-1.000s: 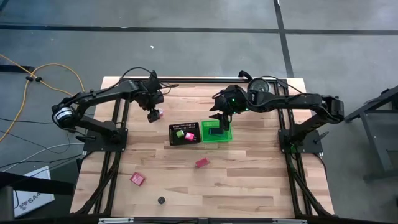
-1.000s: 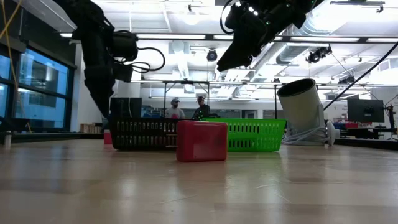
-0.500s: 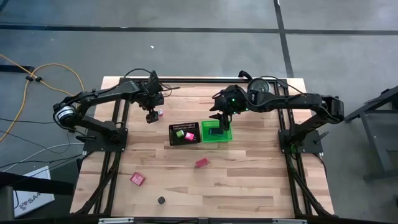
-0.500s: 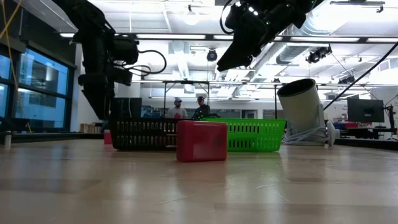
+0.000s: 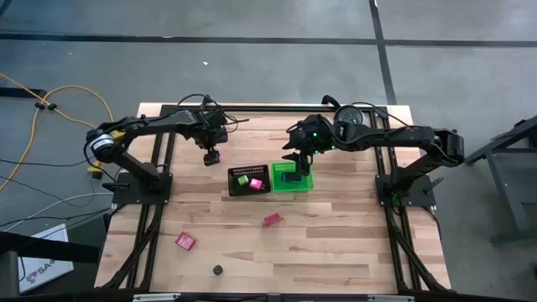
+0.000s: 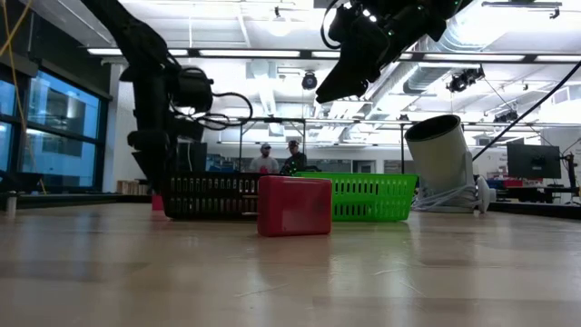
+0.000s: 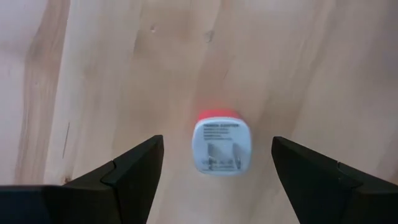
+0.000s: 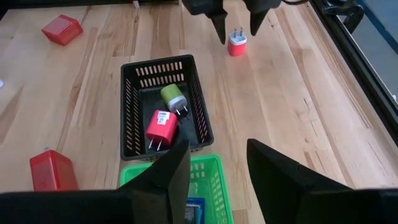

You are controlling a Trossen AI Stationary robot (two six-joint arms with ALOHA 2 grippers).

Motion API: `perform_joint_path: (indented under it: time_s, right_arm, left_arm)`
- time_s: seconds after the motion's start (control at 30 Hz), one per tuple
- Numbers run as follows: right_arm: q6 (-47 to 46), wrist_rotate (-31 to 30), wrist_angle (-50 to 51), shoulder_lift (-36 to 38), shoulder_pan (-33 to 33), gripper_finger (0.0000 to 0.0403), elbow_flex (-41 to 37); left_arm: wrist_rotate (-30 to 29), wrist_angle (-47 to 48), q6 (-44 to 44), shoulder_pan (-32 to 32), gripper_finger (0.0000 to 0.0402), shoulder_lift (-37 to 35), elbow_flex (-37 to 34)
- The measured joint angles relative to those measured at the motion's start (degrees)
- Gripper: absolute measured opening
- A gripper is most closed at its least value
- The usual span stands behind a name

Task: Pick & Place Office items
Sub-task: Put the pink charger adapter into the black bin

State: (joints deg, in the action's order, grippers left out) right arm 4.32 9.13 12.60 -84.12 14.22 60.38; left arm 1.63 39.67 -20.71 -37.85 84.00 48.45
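Currently my left gripper (image 5: pixel 211 157) hangs over the far left of the table (image 5: pixel 336 243), jaws spread wide and released, directly above a small red plug (image 7: pixel 219 144) standing on the wood, not touching it. My right gripper (image 5: pixel 299 164) hovers over the green bin (image 5: pixel 291 180); I cannot tell its jaws' state. Two more plugs, green (image 8: pixel 173 96) and pink (image 8: pixel 161 127), lie in the black mesh tray (image 8: pixel 128 118).

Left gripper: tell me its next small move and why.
Probably lower straight down and close on the red charger. The left gripper is open, and in its wrist view the charger stands on the table centred between the fingers, not yet touched. The right wrist view shows the same gripper poised just above it, near the black tray.
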Motion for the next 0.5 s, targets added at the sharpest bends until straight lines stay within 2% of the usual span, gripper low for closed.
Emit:
perform_joint_path:
  time_s: [0.5]
  right_arm:
    - [0.0, 0.0, 0.0, 0.0, 0.0, 0.0145, 0.0]
  left_arm:
    - [0.2, -1.5, 0.4, -1.0, 0.0292, 2.7, 0.0]
